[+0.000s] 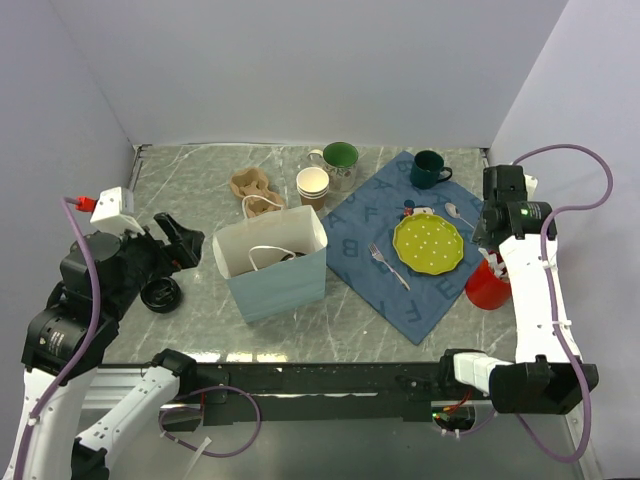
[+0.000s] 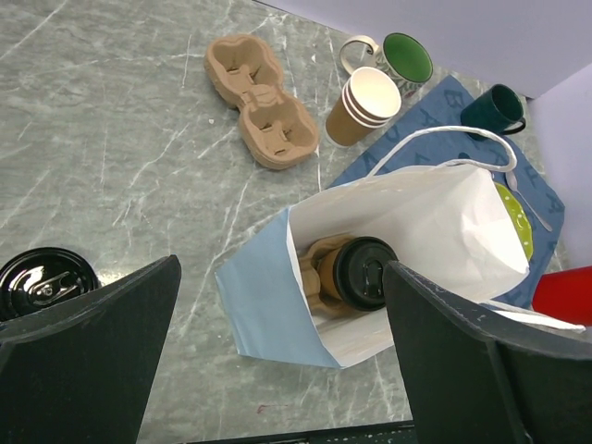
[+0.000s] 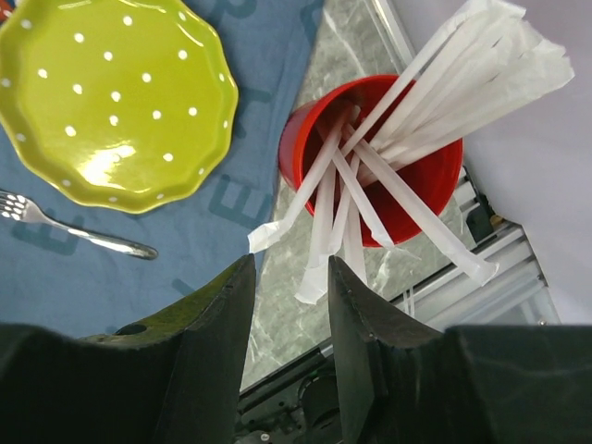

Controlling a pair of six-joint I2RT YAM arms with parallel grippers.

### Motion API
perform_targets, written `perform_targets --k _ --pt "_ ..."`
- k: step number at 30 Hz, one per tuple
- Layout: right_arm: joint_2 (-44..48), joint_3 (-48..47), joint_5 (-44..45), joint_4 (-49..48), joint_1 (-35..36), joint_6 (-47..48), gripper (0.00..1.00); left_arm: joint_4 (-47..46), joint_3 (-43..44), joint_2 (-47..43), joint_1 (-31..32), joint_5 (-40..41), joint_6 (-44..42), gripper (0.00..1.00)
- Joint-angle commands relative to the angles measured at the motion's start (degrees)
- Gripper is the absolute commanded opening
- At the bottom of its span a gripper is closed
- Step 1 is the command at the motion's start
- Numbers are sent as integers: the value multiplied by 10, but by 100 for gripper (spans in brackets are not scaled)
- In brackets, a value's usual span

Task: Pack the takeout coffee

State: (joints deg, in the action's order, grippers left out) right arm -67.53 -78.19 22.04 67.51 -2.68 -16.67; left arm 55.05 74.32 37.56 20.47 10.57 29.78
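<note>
Your takeout coffee (image 2: 363, 274) sat lidded inside the paper bag (image 2: 435, 222) on the table (image 2: 111, 139), with the left jaws released wide above it. The right jaws hung half apart, grasping nothing, over the red cup (image 3: 305, 153) of straws (image 3: 416, 102). Next, I'd judge, you needed one straw pinched.

Bag (image 1: 282, 287) mid-tabletop, mouth up; takeout coffee (image 2: 363, 273) upright inside. Behind bag: cup carrier (image 1: 254, 190), cup stack (image 1: 313, 186) just to its R, mug A (image 1: 339, 161) behind stack nr far edge. Loose lid (image 1: 160, 293) L of bag, nr L edge. Cloth (image 1: 365, 215) over R half of tabletop, one corner toward near edge. On cloth: plate (image 1: 428, 243) at ctr, fork (image 1: 388, 266) L of plate, spoon (image 1: 458, 212) behind plate, mug B (image 1: 428, 169) at far corner. Tumbler (image 3: 439, 180) w/ straws (image 3: 462, 65) in it at R edge, beside cloth's R corner.
</note>
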Motion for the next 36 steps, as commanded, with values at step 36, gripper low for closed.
perform_targets --k 36 --pt "31 60 14 -11 -4 -38 28 -37 -7 -3 60 81 -53 97"
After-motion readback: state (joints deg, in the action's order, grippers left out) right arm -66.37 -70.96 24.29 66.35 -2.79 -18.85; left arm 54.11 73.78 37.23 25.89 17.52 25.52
